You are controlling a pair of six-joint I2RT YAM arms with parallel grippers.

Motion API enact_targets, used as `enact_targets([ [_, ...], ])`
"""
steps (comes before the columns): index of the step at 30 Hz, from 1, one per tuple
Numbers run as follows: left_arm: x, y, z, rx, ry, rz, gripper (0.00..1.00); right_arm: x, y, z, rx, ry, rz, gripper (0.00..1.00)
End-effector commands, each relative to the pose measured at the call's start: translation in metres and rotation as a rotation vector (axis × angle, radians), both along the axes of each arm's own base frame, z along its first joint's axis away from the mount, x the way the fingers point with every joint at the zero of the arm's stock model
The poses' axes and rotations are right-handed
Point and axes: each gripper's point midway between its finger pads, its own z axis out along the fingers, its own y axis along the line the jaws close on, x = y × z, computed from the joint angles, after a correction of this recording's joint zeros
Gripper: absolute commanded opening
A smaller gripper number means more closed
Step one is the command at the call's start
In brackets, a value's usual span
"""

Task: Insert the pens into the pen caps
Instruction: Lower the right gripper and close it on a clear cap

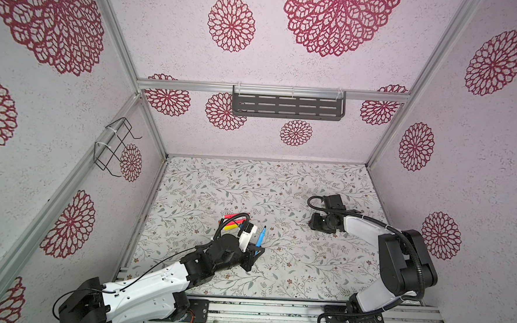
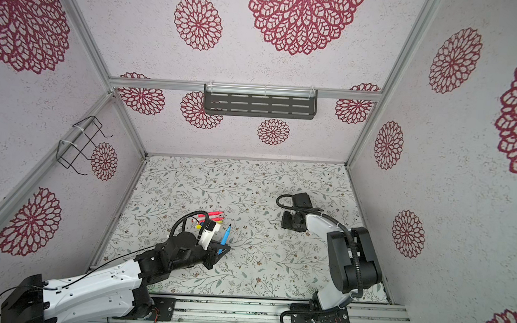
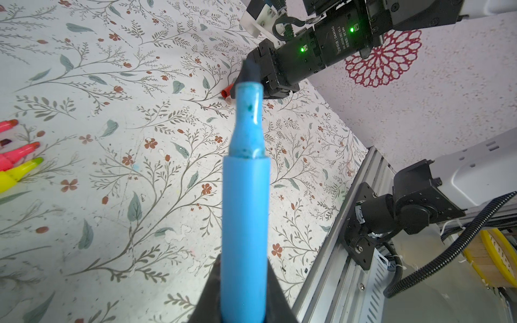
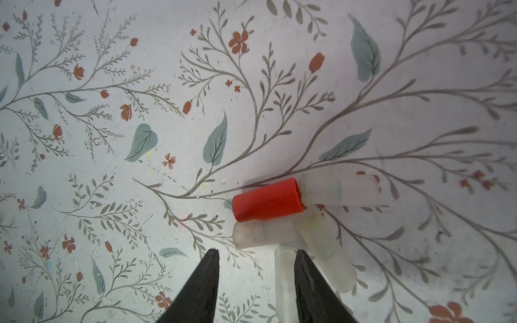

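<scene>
Above table [image 1: 306,262] | left claw [image 3: 244,257] clamped on blue pen [image 3: 246,195] | right claw [image 4: 256,250] apart by pen caps [image 4: 267,200]

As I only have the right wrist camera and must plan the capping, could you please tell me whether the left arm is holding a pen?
Observer: Yes, the left gripper is shut on a blue pen, whose dark tip is bare and well clear of the fingers.
Operator: Thank you. What else lies near it?
Observer: Pink and yellow pens lie bunched on the table, close to the left gripper.
Operator: And is the blue pen near my caps?
Observer: No. In both top views the right gripper is over on the right of the table, well apart from the blue pen.
</scene>
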Motion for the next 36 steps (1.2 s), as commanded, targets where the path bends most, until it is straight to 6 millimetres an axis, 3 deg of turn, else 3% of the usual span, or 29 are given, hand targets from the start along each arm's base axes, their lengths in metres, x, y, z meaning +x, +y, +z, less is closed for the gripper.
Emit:
enact_targets([
  [1,0.001,0.002,0.001,-0.007,-0.013,0.013,0.00,-0.002,0.007,-0.001,0.042,-0.009,0.024,0.46],
  [6,0.002,0.002,0.003,-0.005,-0.022,0.013,0.00,-0.010,0.011,0.003,0.064,-0.022,0.021,0.45],
  [16,0.003,-0.001,0.004,-0.003,-0.018,0.011,0.00,-0.011,-0.003,0.033,-0.023,-0.087,0.016,0.44],
  [36,0.001,-0.003,0.009,-0.020,-0.011,0.000,0.00,-0.021,-0.007,0.004,-0.174,0.027,0.154,0.39],
])
